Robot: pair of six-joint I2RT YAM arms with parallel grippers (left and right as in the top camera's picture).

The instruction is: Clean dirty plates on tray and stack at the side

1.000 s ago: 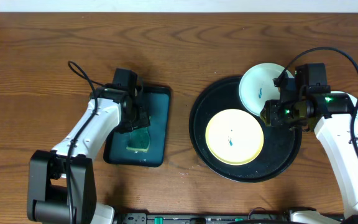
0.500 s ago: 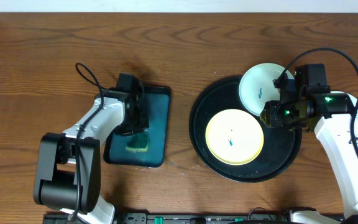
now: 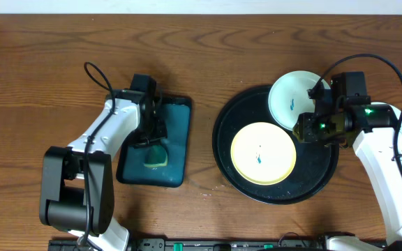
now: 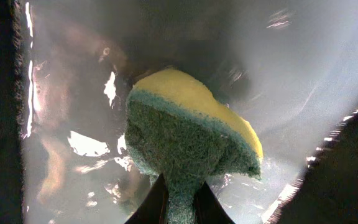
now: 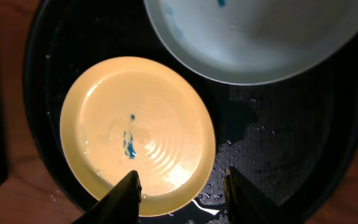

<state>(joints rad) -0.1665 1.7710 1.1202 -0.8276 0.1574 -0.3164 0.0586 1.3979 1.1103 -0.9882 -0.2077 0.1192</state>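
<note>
— Tray [image 3: 319,174], black and round, sat at our right, the smaller teal tray [image 3: 179,118] at our left. Where were the plates?
— We saw two on the black one: the yellow plate [image 3: 262,153] flat at centre-left and the mint-white plate [image 3: 293,97] over the far rim, both smeared blue-green.
— Which arm was nearer?
— Our right gripper [image 5: 182,190], fingers spread and empty, hung over the yellow plate's right edge. Our left gripper [image 4: 179,198] was well apart, over the teal tray, clamped on the sponge [image 4: 185,137]. The plates lay to its right.
— What did the views add?
— The left wrist view showed the pinch and the sponge's green scouring face. Only the overhead showed both arms.
</note>
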